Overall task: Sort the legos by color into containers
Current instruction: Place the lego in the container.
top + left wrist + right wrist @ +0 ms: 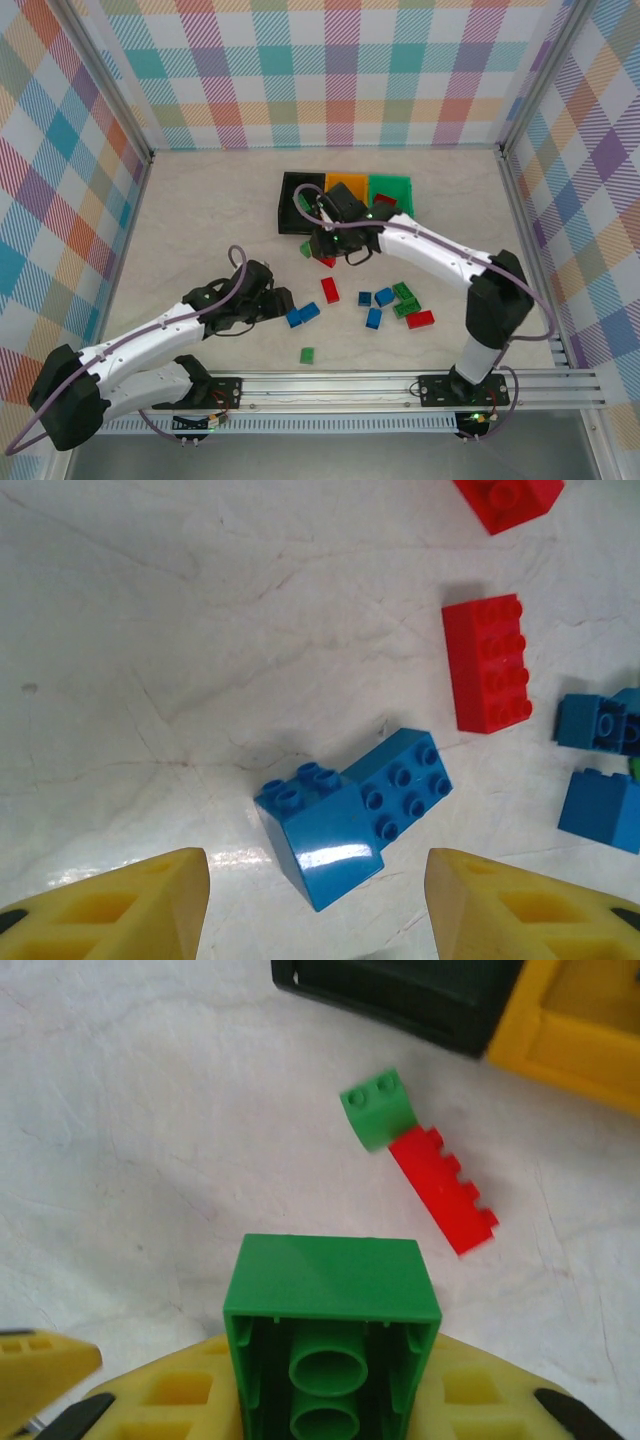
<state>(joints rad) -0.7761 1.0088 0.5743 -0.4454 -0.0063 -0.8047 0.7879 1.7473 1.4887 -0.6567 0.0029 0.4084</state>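
In the right wrist view my right gripper point(330, 1390) is shut on a green lego point(330, 1295), held hollow side toward the camera above the table. Below it lie a small green lego point(377, 1110) and a red lego point(445, 1190), close to the black container point(400, 995) and the orange container point(580, 1030). My left gripper point(318, 900) is open, its yellow fingers point(130, 910) either side of two touching blue legos point(320, 830). From above, the left gripper point(275, 305) sits just left of those blue legos point(302, 314). The green container point(390, 188) ends the row.
Loose legos are scattered right of centre: a red one point(330, 290), blue ones point(373, 318), two green ones point(405, 298) and a red one point(420, 319). A lone green lego point(307, 354) lies near the front rail. Something red point(385, 199) sits in the green container.
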